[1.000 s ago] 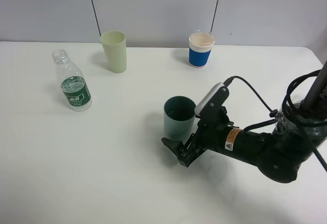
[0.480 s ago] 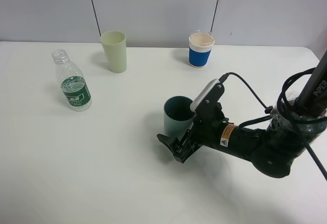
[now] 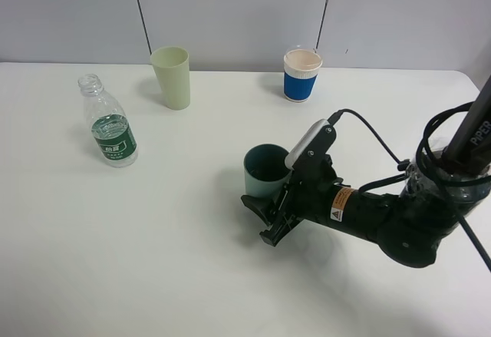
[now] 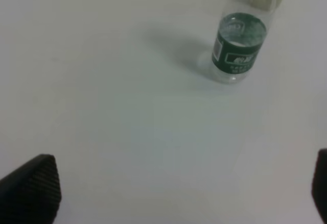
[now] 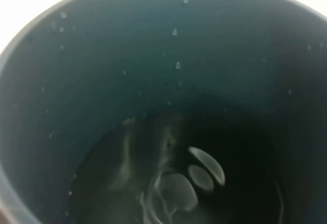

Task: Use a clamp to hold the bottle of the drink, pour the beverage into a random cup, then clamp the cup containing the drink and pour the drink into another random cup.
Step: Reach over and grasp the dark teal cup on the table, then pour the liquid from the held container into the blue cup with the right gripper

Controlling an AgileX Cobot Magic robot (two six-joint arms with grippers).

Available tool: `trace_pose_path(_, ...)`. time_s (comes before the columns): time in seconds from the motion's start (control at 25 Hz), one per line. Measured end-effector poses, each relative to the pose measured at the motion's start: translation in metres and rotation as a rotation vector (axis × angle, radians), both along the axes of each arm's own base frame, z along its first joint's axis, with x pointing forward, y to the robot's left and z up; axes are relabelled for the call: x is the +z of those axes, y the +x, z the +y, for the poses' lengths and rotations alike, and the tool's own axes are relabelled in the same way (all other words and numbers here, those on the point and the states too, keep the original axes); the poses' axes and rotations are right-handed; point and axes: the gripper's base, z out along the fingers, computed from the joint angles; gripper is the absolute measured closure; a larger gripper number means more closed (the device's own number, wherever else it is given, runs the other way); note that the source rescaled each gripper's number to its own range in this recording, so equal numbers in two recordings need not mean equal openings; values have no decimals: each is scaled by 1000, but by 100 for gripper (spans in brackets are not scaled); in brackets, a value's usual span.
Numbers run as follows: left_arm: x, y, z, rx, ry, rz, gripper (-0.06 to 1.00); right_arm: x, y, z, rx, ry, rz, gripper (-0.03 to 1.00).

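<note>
- The right gripper (image 3: 261,219) is clamped low on the dark teal cup (image 3: 265,170), just below the centre of the exterior view. Its pads are hidden in the wrist view, so I cannot judge how firm the grip is.
- The cup stands upright with its long axis vertical. The right wrist view looks straight into it and shows a shallow pool of clear drink (image 5: 176,185), with droplets on the inner wall.
- Both candidate receivers stand toward the top of the frame. The blue-sleeved paper cup (image 3: 301,74) at upper right looks nearer than the light green tumbler (image 3: 172,76) at upper left. What either holds cannot be seen.
- The left gripper (image 4: 179,191) is spread wide and holds nothing.
- The uncapped plastic bottle (image 3: 107,132) stands upright at the left of the white table (image 3: 153,260), well apart from the teal cup.
</note>
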Motion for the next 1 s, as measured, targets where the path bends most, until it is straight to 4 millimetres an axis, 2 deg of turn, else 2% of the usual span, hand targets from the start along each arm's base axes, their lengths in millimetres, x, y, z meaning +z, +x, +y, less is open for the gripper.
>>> trace_pose_path(0.72, 0, 0, 0, 0, 0, 0, -5, 0, 0, 0, -25, 41, 43, 97)
trace_pose_path(0.88, 0, 0, 0, 0, 0, 0, -5, 6, 2, 0, -51, 58, 49, 97)
trace_pose_path(1.0, 0, 0, 0, 0, 0, 0, -5, 21, 8, -3, -115, 95, 17, 97)
